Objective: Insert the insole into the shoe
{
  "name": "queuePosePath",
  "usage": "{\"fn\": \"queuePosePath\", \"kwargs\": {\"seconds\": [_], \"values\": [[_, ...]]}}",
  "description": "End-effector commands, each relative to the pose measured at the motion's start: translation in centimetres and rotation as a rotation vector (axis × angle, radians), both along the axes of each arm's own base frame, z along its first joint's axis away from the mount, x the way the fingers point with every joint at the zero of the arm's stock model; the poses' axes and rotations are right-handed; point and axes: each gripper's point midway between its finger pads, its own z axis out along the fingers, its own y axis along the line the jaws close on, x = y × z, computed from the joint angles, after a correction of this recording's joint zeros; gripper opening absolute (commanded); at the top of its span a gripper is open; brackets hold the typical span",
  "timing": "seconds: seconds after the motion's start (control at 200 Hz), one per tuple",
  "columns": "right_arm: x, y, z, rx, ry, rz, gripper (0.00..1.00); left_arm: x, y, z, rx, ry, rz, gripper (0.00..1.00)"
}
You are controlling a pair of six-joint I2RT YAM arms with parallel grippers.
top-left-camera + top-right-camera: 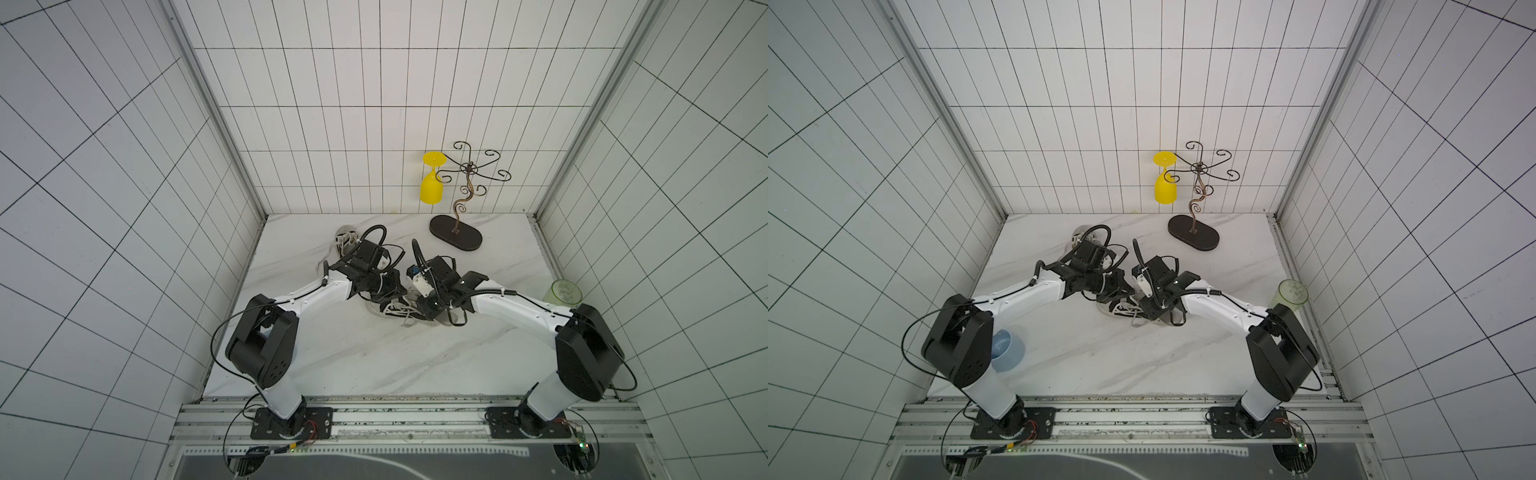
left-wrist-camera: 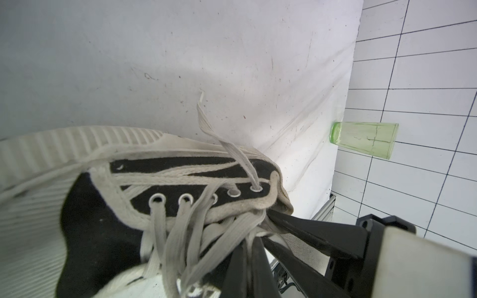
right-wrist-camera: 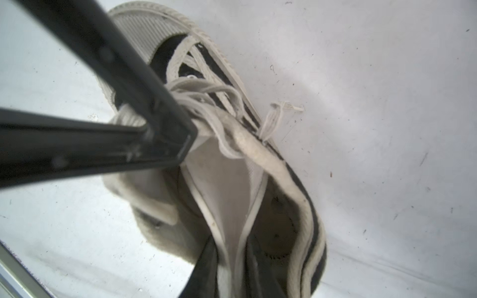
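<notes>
A: tools?
B: left tool (image 3: 186, 141) clamped on shoe (image 1: 392, 311) tongue/laces, mid-table (image 1: 374, 365). right tool (image 3: 231, 255) narrow, pinching insole (image 3: 229, 196).
A: insole where?
B: partly inside shoe opening.

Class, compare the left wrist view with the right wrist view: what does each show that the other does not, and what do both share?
Only the left wrist view: the green cup beside the tiled wall. Only the right wrist view: the inside of the shoe, where the white insole, held by the right gripper, slants in. Both: the shoe's black-and-white upper, its laces, the marble table and the left gripper pinching the laced front.
</notes>
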Motion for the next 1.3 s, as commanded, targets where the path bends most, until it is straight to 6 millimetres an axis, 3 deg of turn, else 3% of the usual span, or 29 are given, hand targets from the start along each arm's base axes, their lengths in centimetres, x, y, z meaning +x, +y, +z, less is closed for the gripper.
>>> {"fn": "queuePosePath", "kwargs": {"seconds": [0.0, 0.14, 0.49, 0.63, 0.745, 0.85, 0.94, 1.054, 1.154, 1.294], "values": [[1.2, 2.0, 1.6, 0.154, -0.122, 0.042, 0.21, -0.2, -1.7, 2.2, -0.1, -0.052, -0.103, 0.0], [1.2, 3.7, 1.9, 0.218, -0.173, 0.128, 0.21, -0.9, -2.3, 2.8, -0.139, -0.059, -0.19, 0.0], [1.5, 5.5, 1.5, 0.292, -0.215, 0.218, 0.22, -0.4, -0.7, 2.2, -0.097, -0.058, -0.167, 0.0], [1.0, 3.5, 3.0, 0.349, -0.074, 0.106, 0.3, 0.6, -0.1, 1.8, -0.053, -0.094, -0.147, 0.0], [-1.5, 2.7, 5.9, 0.43, 0.067, 0.077, 0.56, 1.1, 0.0, 0.7, -0.037, -0.096, -0.123, 0.0], [-3.4, 1.9, 7.4, 0.439, 0.175, 0.024, 0.65, 1.9, 0.2, 0.4, -0.025, -0.109, -0.083, 0.0], [-3.5, -1.8, 4.9, 0.318, 0.286, -0.19, 0.63, 2.8, 0.5, 0.6, -0.011, -0.135, -0.036, 0.0], [-6.1, -5.5, 0.9, 0.267, 0.529, -0.363, 0.55, 3.5, 0.5, 1.0, -0.032, -0.151, 0.008, 0.0], [-7.1, -6.1, 0.2, 0.309, 0.603, -0.398, 0.52, 3.7, 0.5, 0.8, -0.036, -0.154, 0.033, 0.0], [-7.7, -4.8, 1.4, 0.421, 0.701, -0.401, 0.53, 3.7, 0.7, 0.7, -0.019, -0.162, 0.047, 0.0]]}}
